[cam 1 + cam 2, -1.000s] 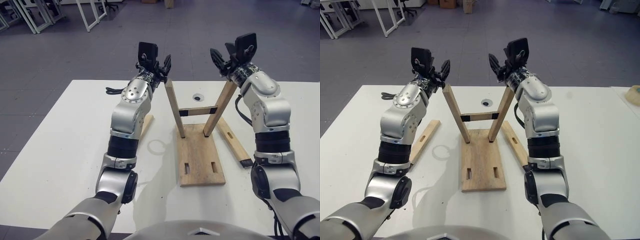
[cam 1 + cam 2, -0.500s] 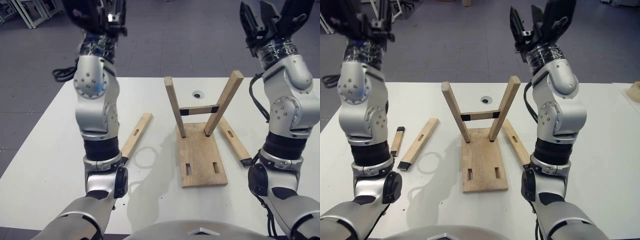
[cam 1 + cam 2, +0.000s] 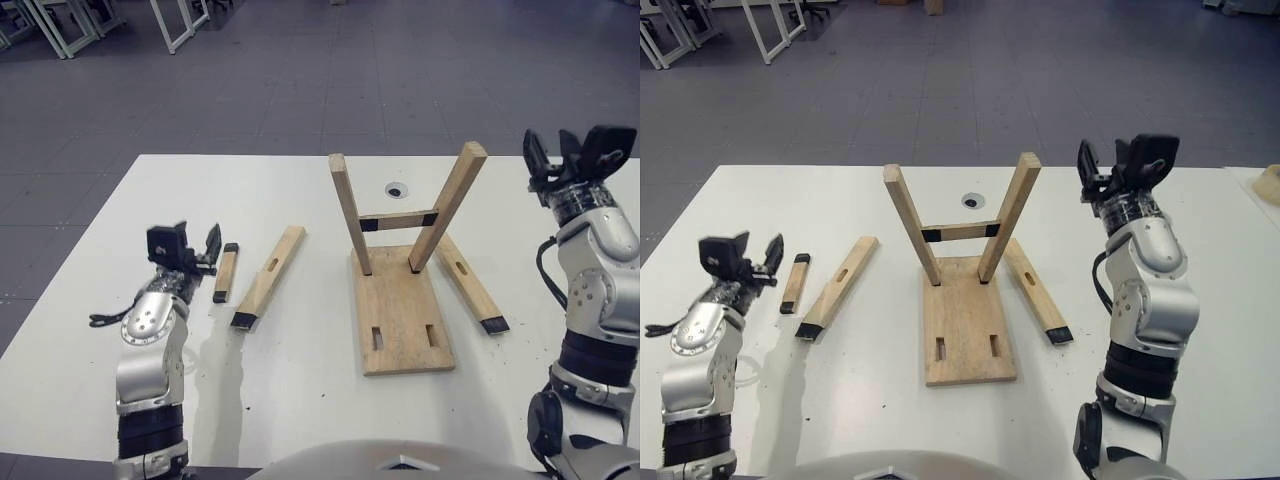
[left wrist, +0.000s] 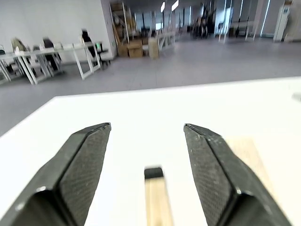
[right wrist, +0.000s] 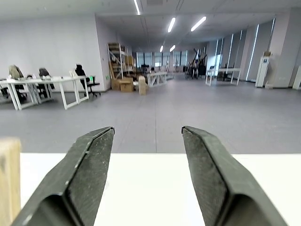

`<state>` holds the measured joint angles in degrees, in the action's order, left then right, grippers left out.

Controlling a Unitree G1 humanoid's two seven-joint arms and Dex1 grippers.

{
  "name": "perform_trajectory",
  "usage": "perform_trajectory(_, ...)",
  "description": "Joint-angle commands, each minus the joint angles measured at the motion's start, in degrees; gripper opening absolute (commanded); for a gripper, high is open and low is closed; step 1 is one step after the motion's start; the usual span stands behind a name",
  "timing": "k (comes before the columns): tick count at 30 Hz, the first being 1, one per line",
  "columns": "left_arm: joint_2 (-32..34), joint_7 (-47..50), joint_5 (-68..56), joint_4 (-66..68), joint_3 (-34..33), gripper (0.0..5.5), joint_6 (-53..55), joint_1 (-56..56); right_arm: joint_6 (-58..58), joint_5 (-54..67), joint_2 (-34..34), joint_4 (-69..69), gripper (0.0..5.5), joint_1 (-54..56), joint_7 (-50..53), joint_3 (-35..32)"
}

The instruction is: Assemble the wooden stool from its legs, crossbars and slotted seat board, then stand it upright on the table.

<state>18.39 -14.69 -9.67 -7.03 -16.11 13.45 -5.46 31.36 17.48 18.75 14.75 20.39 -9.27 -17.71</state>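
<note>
The slotted seat board [image 3: 403,310] lies flat mid-table. Two wooden legs [image 3: 350,215] [image 3: 447,207] stand in its far slots, leaning apart, joined by a black-tipped crossbar [image 3: 397,221]. One loose leg [image 3: 269,276] lies left of the board, another [image 3: 470,284] lies along its right side. A short crossbar [image 3: 226,274] rests beside the left loose leg. My left gripper [image 3: 195,250] is open, low over the table just left of that short crossbar [image 4: 157,200]. My right gripper [image 3: 560,155] is open and empty, raised right of the standing right leg [image 5: 9,183].
A small round hole [image 3: 397,189] sits in the white table [image 3: 300,400] behind the standing legs. Bare tabletop lies in front of the seat board and at the far left. Beyond the table's far edge is open floor with white desks.
My left arm came down from high above the table. The left gripper dropped toward the tabletop near the short crossbar; the right swung out to the right. The wooden parts kept still.
</note>
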Motion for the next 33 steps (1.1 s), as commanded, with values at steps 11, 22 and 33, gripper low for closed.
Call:
perform_trajectory(11,-1.64,-0.23,1.06,7.59,3.58,2.7,3.28,-5.33,-0.58,-0.83,0.44,1.43,2.65,-1.5,-0.33,2.76)
perform_trajectory(22,-3.39,4.55,-5.16,5.08,-1.47,1.31,12.81,1.24,-0.73,1.33,-1.0,3.34,2.65,1.74,1.1,1.95)
perform_trajectory(33,-3.1,4.26,-5.19,-10.37,4.49,1.31,-4.78,26.64,15.49,34.94,-11.01,12.99,3.38,8.26,4.82,-0.35)
